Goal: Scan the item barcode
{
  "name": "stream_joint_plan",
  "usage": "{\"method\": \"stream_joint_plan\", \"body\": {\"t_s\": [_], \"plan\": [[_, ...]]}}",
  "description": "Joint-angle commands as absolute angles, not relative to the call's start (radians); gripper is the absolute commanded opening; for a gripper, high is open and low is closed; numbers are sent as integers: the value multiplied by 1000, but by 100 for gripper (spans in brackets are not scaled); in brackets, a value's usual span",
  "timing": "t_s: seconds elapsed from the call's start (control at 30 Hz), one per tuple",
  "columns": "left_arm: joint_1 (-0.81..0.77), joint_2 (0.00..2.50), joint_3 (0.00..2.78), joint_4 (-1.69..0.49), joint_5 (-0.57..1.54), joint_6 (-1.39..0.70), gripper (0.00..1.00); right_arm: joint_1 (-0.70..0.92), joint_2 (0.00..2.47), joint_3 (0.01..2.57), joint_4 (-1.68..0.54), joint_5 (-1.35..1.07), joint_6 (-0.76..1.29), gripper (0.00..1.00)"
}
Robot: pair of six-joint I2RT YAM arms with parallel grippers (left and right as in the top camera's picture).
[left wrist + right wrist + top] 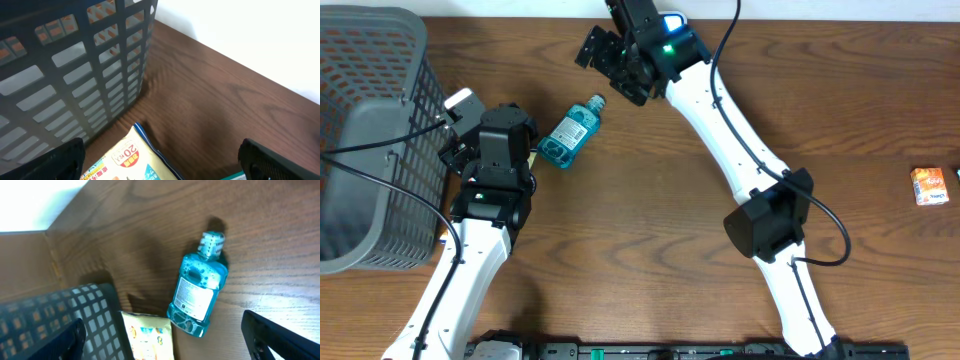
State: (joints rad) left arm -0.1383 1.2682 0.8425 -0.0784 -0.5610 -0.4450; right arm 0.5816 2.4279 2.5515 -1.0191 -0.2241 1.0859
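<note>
A teal mouthwash bottle (570,135) lies on its side on the wooden table, white label up (196,294). Beside it lies a yellow packet (131,159), also in the right wrist view (150,336), mostly hidden under the left arm from overhead. My left gripper (162,167) hangs open over the packet, one finger on each side and apart from it. My right gripper (607,55) is open above the table beyond the bottle's cap, holding nothing; in its own view (162,345) the bottle and packet lie between its fingers, well below. No scanner shows clearly.
A grey mesh basket (370,130) fills the left side, its wall (100,75) close to the packet. A small orange box (928,186) lies far right near the table edge. The table's far edge meets a white wall (240,25).
</note>
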Motion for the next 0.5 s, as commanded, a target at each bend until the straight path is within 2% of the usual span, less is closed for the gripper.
{"method": "stream_joint_plan", "body": {"t_s": [0.0, 0.13, 0.17, 0.23, 0.3, 0.47], "plan": [[-134, 1274, 835, -78, -585, -447, 98, 609, 2492, 2550, -1020, -179, 1149, 95], [-134, 1274, 835, -78, -584, -447, 98, 631, 2532, 2550, -989, -124, 1084, 88], [-134, 1274, 835, -78, -584, -447, 98, 637, 2543, 2550, -944, -124, 1028, 85], [-134, 1274, 835, -78, -585, -447, 98, 648, 2564, 2550, -854, -115, 955, 71], [-134, 1274, 835, -78, -585, -447, 98, 661, 2591, 2550, -778, -74, 942, 65], [-134, 1274, 835, -78, -585, -447, 98, 692, 2674, 2550, -658, -17, 941, 60]]}}
